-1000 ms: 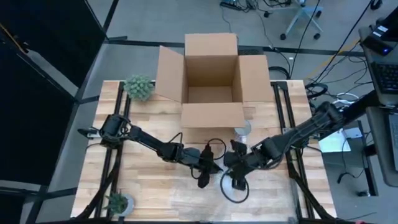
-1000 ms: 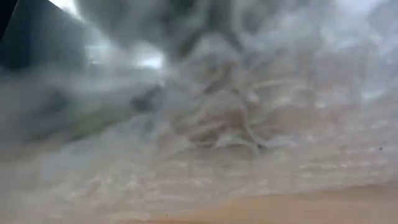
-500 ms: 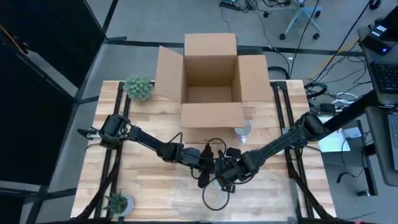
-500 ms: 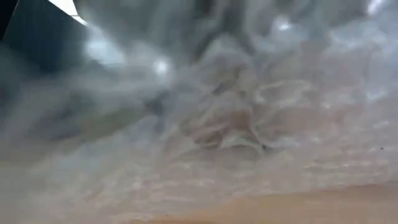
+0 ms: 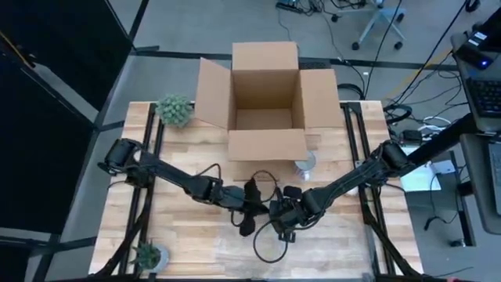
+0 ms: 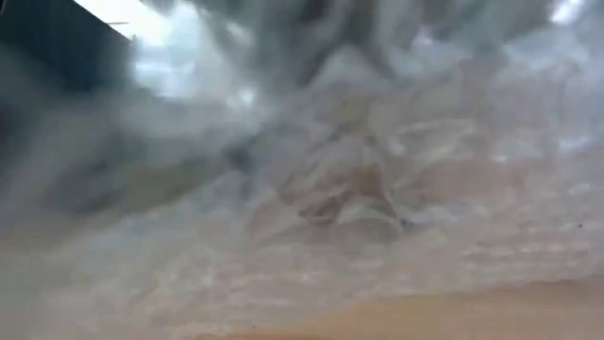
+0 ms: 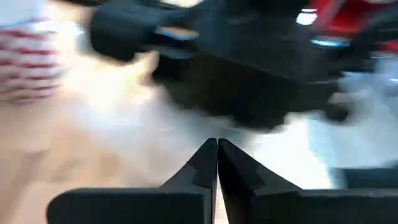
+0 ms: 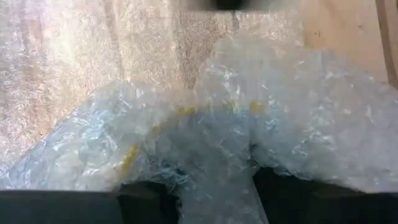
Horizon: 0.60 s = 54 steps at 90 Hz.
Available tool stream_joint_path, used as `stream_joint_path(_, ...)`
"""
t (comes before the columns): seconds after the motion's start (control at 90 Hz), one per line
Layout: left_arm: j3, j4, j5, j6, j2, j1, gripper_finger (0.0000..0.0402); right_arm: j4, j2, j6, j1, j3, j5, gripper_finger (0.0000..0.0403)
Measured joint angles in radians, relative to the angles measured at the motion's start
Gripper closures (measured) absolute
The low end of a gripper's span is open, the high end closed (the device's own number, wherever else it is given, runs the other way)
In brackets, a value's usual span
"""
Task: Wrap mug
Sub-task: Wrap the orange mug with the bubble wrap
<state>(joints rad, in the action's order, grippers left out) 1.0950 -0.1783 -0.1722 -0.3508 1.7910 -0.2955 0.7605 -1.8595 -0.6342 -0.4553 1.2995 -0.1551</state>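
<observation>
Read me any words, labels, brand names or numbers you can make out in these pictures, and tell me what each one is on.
No readable text in any view.
Cardboard box: its flaps and walls show no print from above.
Bubble wrap: clear film, no lettering; it fills the low view too.
Red and white striped thing in the left wrist view: blurred, no letters can be made out.
Left gripper and right gripper: no markings visible.
</observation>
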Motion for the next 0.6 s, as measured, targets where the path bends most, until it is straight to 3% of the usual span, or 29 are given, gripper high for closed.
stream_joint_path(0.144,0.001,-0.075,-0.057,0.015,0.062,0.019,0.0401,-0.002,0.0,0.001,0.0,0.0,-0.001,0.0245)
stream_joint_path(0.333,0.004,-0.312,0.052,-0.009,0.159,0.021,0.0401,-0.004,0.0,0.008,-0.007,-0.001,-0.01,0.0245)
stream_joint_path(0.6,0.048,-0.352,0.062,-0.01,0.247,0.014,0.0401,0.0,0.001,0.009,-0.008,-0.003,-0.004,0.0245)
